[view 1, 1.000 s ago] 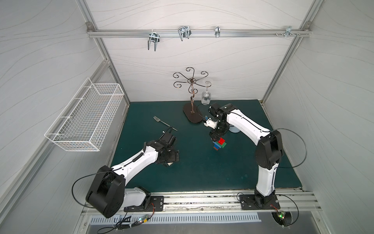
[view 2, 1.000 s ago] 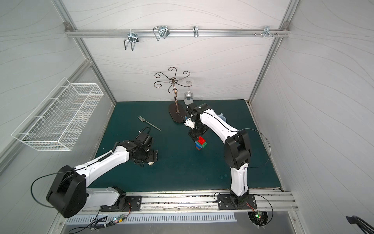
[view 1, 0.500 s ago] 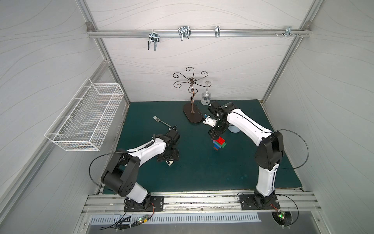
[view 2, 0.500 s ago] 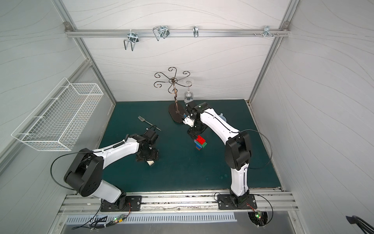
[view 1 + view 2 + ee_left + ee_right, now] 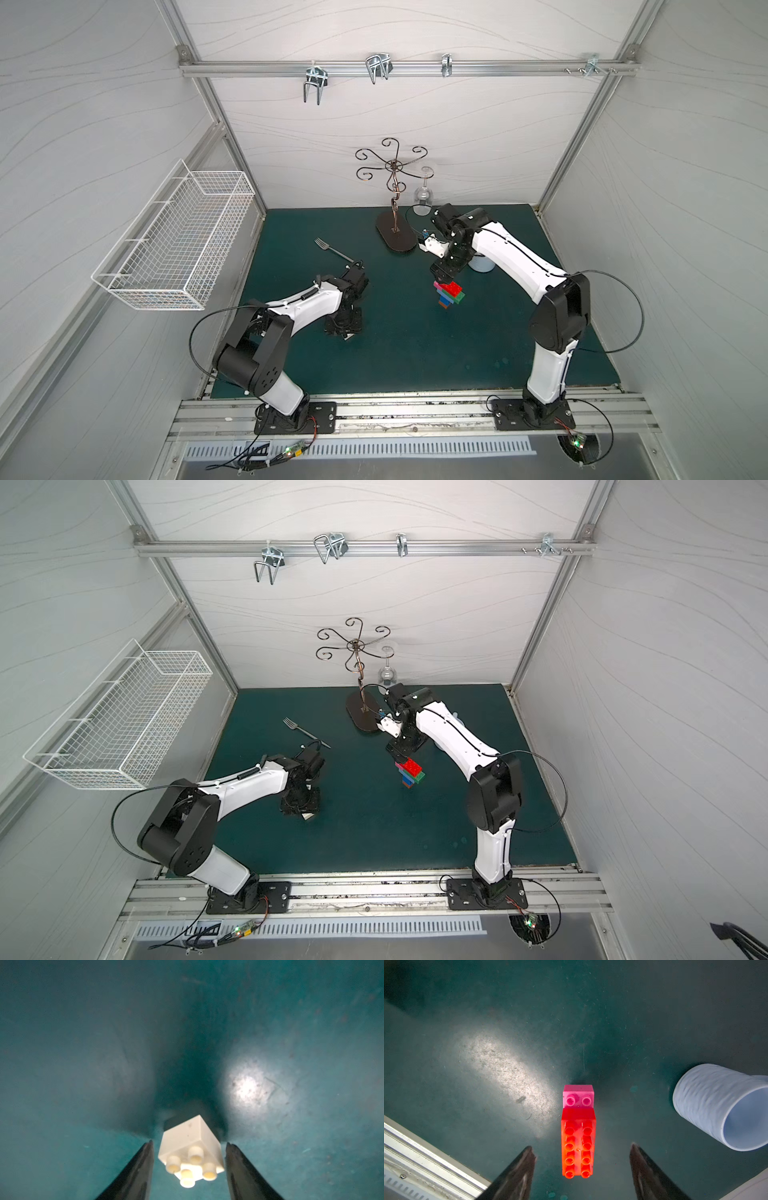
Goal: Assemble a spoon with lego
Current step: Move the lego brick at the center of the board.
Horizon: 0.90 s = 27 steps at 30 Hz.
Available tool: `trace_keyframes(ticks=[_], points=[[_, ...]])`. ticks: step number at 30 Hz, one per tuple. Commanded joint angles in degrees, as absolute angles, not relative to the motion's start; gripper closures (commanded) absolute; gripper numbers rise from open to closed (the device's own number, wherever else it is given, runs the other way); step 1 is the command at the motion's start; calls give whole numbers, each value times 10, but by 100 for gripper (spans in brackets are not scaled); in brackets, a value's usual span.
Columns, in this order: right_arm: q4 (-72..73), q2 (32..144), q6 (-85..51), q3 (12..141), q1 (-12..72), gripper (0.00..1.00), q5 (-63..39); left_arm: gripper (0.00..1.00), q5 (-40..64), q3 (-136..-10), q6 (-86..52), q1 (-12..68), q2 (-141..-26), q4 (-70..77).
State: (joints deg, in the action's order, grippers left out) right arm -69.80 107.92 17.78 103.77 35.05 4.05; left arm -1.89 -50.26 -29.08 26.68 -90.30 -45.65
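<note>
The spoon (image 5: 449, 294) stands on the green mat as a small stack; its red brick (image 5: 578, 1147) is on top and a pink brick (image 5: 578, 1095) juts out beside it. My right gripper (image 5: 442, 272) hovers over it, open, with wide gaps on both sides of the red brick. A loose white lego brick (image 5: 191, 1147) lies tilted on the mat, studs towards the camera. My left gripper (image 5: 189, 1142) is down at the mat (image 5: 343, 330), a finger on each side of the white brick. A narrow gap shows on each side, so it is open.
A light blue cup (image 5: 720, 1105) stands upright next to the right arm. A metal fork (image 5: 334, 250) lies behind the left gripper. A dark glass stand (image 5: 395, 237) and a hanging wine glass (image 5: 423, 199) are at the back. A wire basket (image 5: 178, 241) hangs on the left wall.
The left arm has folded its elbow back towards its base while its gripper stayed over the white brick, and its jaws have narrowed around the brick. The right arm has hardly moved.
</note>
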Motion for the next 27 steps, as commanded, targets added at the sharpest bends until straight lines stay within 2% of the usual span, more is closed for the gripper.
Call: trace_keyframes(ticks=[1, 8, 16, 27], points=[[-701, 1060, 171, 1043, 347, 25, 40, 45, -6, -497, -296, 267, -880, -475], [-699, 1052, 171, 1041, 346, 25, 42, 59, 3, -501, -298, 268, -879, -466], [-697, 1040, 164, 1040, 339, 25, 51, 62, 27, -555, -284, 294, -900, -461], [-689, 1019, 148, 1032, 321, 25, 69, 62, 49, -712, -272, 370, -1038, -461]])
